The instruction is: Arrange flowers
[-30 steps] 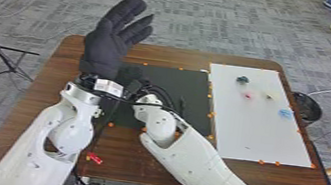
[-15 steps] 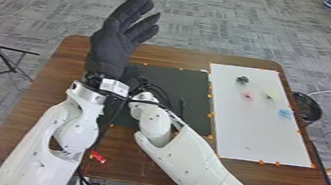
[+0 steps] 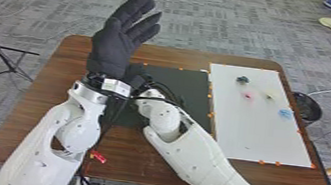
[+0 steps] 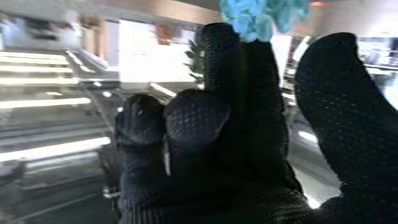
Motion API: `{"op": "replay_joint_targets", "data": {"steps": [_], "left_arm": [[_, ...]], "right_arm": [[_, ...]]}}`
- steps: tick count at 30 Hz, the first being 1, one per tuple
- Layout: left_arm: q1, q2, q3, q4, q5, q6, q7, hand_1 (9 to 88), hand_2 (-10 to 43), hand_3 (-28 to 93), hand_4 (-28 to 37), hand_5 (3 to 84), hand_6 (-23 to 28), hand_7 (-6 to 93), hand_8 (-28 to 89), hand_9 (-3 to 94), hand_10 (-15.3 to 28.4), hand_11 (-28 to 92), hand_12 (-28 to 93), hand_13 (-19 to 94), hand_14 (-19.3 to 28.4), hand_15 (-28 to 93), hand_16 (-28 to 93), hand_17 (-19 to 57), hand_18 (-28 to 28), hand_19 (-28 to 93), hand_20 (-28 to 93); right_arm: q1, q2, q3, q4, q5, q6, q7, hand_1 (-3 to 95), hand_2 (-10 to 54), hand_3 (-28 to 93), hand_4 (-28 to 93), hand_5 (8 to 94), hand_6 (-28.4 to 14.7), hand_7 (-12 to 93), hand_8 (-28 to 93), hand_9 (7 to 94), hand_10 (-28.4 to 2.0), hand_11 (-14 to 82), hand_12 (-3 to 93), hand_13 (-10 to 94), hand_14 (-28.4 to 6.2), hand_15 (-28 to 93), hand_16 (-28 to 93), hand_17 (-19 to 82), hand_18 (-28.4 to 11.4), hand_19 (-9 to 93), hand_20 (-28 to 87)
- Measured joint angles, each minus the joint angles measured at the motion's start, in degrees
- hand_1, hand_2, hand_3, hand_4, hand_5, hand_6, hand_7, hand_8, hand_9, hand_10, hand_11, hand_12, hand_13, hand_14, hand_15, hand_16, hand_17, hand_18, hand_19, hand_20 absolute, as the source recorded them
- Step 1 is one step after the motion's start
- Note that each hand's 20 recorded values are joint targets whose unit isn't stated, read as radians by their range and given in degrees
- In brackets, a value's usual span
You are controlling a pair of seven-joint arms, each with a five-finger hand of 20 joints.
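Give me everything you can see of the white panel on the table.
The white panel is a long, smooth-looking rectangle, lying flat on the right part of the brown table, beside the black mat. Orange marks dot its edges. Small dark, pink, pale yellow and blue pieces lie on its farther half. Paper or board, I can't tell.

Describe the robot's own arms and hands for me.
Both the left arm and right arm have smooth white shells dotted with small dark spots, with rounded joints and cut-out openings. Black cables run by the wrists. The left hand and right hand wear black fabric gloves; the right one's looks textured.
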Motion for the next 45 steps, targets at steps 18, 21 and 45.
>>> {"op": "replay_joint_targets", "data": {"steps": [18,21,45], "left_arm": [[0.1,-0.02,-0.25,-0.01,0.0,0.1,0.24,23.0,-6.2,67,-28.3,24.7,2.7,20.9,-11,19.3,10.5,14,17,17,16.0,9,6,-16.4,20.7,38,6],[0.1,-0.01,-0.23,-0.02,0.0,0.37,0.38,23.0,-6.1,67,-28.3,24.7,2.7,20.8,-11,19.3,10.5,14,17,17,16.0,9,7,-16.4,20.7,38,6],[4.2,1.51,-3.02,-3.19,-4.53,1.99,4.82,23.1,-5.8,68,-28.3,25.0,2.5,21.5,-11,20.1,10.5,14,17,18,15.5,10,7,-15.2,20.4,38,6]], "right_arm": [[-1.0,0.7,4.2,-0.2,3.8,-1.0,-10.9,39.9,-9.5,88,-28,37.9,1.5,24,-14,58.2,-1.4,16.9,11.1,64,-6.3,81,26,35,-17.8,90,52],[-1.0,0.8,4.3,-0.2,4.3,-0.4,-12.9,39.8,-9.5,88,-28,38.0,1.2,24,-14,59.6,-1.4,17.0,11.0,64,-6.5,80,26,35,-18.0,90,52],[-1.1,12.4,3.1,-16.3,18.6,-8.6,-14.5,35.1,-6.9,87,-28,34.9,1.7,23,-14,39.1,-13.6,48.8,28.5,52,-9.3,81,27,32,-17.4,88,51]]}}
